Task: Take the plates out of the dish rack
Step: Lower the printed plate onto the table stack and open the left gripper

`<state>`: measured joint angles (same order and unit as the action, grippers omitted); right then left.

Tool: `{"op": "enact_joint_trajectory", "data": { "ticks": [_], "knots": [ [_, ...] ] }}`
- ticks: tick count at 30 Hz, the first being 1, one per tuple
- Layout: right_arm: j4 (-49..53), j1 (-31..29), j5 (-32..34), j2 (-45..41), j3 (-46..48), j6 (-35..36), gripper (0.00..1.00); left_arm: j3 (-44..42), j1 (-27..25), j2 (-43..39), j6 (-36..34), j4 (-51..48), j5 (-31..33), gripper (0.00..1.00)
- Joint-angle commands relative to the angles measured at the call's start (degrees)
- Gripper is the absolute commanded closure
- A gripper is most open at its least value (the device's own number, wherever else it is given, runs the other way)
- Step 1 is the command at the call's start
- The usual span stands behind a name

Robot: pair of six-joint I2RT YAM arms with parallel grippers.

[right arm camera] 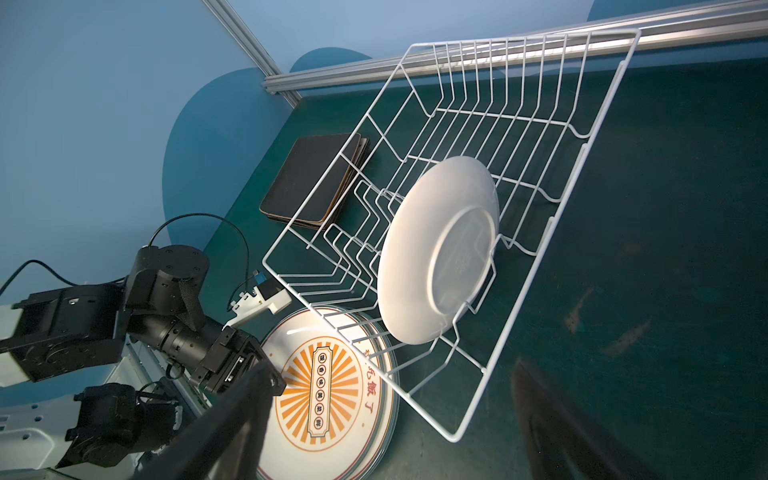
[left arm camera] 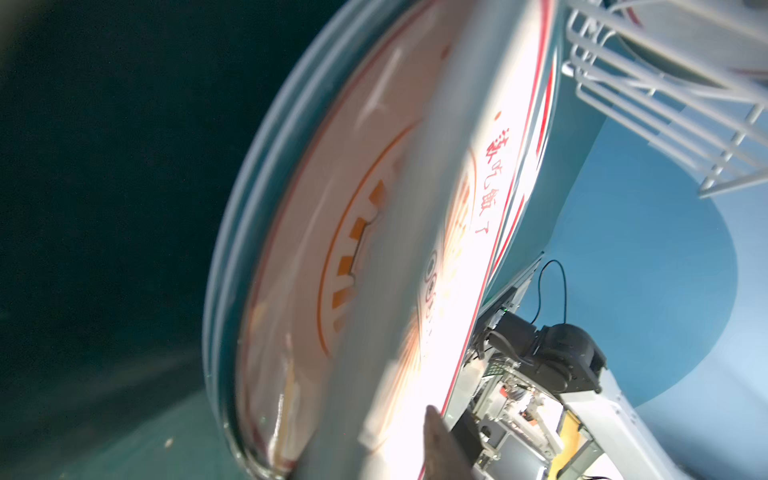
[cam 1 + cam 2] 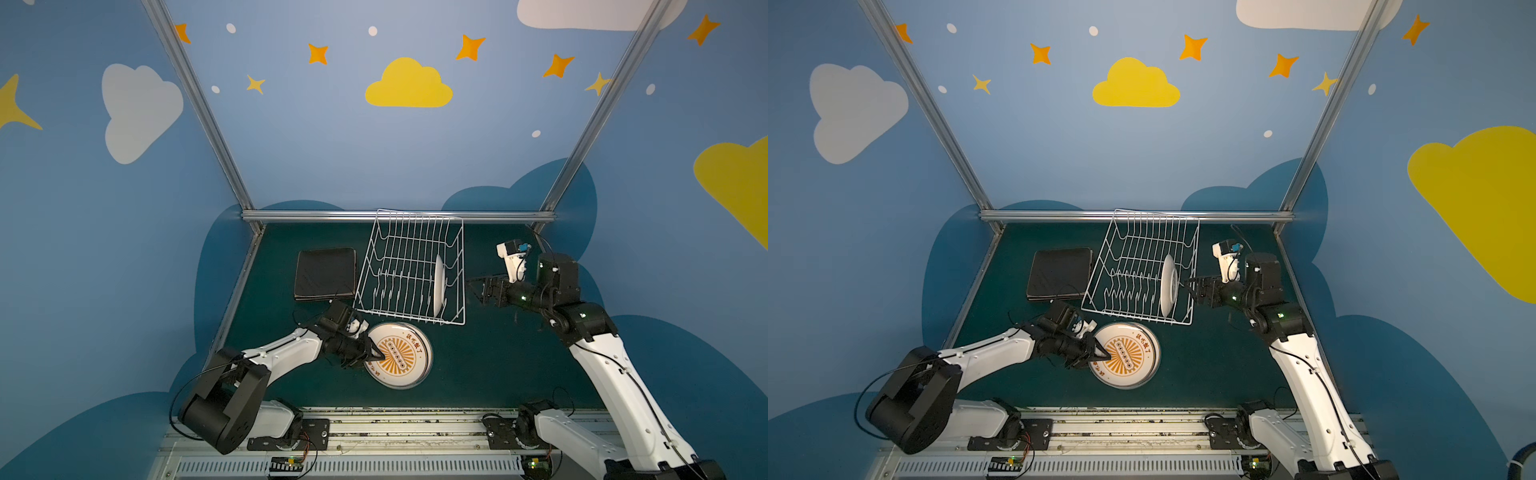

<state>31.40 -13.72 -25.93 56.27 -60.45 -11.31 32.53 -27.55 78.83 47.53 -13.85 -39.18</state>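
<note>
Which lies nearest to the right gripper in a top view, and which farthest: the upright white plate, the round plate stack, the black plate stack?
1. White plate, upright in the rack, beside the right gripper.
2. Round plate stack, in front of the rack.
3. Black plate stack, beyond the rack's left side.

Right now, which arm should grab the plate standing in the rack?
Probably right: the right gripper, open, sits beside the dish rack, nearest the standing white plate. The left gripper is at the round plate stack.

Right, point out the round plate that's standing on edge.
The white plate in the rack, plain back showing; the other round plates lie stacked flat on the table.
</note>
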Motion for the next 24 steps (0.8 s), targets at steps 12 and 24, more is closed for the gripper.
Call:
{"op": "enact_joint_trajectory", "data": {
  "ticks": [12, 24],
  "knots": [
    [-2.53, -0.02, -0.61, 0.68, 1.05, -0.55, 0.10, 7.36, -0.25, -2.20, -3.58, -13.37, 4.06, 0.01],
    [-2.66, -0.01, -0.33, 0.47, 0.85, -0.46, 0.10, 8.84, -0.42, -4.36, -3.43, -19.06, 8.08, 0.00]
  ]
}}
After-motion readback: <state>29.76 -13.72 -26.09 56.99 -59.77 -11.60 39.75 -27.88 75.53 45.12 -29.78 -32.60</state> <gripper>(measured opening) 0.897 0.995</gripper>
